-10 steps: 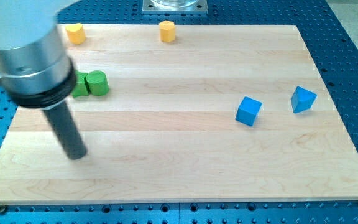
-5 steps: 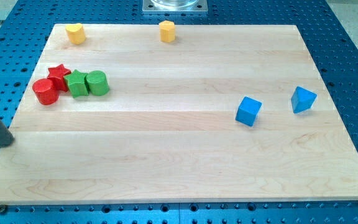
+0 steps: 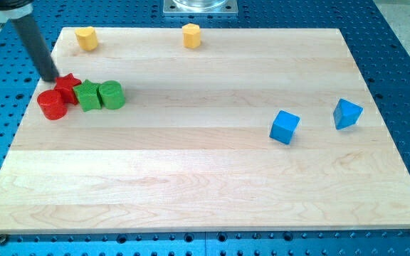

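My tip point(image 3: 50, 77) rests at the board's left side, just up-left of the red star point(image 3: 67, 86), close to it or touching it. Below the star lies the red cylinder point(image 3: 51, 105). To the star's right stand the green star point(image 3: 87, 95) and the green cylinder point(image 3: 111, 94), all packed in a tight row. The rod slants up to the view's top-left corner.
A yellow block point(image 3: 85, 38) and an orange-yellow cylinder point(image 3: 191, 35) sit near the board's top edge. A blue cube point(image 3: 285, 126) and a blue wedge-like block point(image 3: 347, 113) lie at the right. The wooden board point(image 3: 205, 185) lies on a blue perforated table.
The rod swung from the board's lower left, out past the left edge, then up to the red star's upper left. No block has shifted.
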`<move>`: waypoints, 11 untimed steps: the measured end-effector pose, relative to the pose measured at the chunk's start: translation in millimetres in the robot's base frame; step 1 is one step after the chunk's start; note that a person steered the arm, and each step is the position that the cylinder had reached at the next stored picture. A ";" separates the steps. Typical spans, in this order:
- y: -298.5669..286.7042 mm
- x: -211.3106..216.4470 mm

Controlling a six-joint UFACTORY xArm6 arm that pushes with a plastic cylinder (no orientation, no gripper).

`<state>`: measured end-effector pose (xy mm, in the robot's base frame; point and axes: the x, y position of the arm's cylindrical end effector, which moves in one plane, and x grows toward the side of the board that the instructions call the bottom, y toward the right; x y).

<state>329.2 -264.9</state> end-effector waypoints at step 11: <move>209.4 111.7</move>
<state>440.9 -55.5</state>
